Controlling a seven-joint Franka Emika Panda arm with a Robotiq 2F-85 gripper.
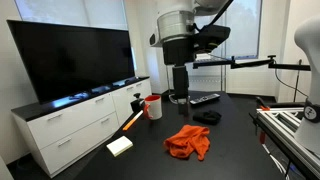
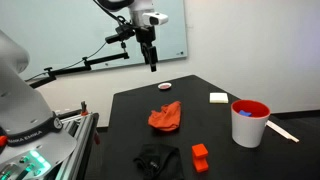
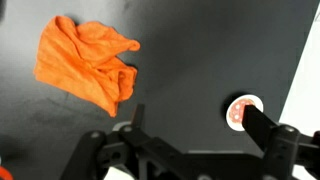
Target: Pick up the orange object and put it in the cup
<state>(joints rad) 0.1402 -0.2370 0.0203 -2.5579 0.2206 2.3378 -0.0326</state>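
A black tabletop (image 2: 205, 125) filled the office scene. In an exterior view, the Robotiq gripper (image 2: 151, 63) hung high over the table's far side. Below it and nearer the camera lay a crumpled orange cloth (image 2: 166, 117), then a small orange block (image 2: 200, 157) near the front edge, then a white red-rimmed cup (image 2: 249, 122). In the wrist view the jaws were spread wide and empty, with the cloth well apart at upper left.

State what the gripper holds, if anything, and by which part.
Nothing. The gripper hangs open and empty above the table; the orange cloth lies below it, untouched.
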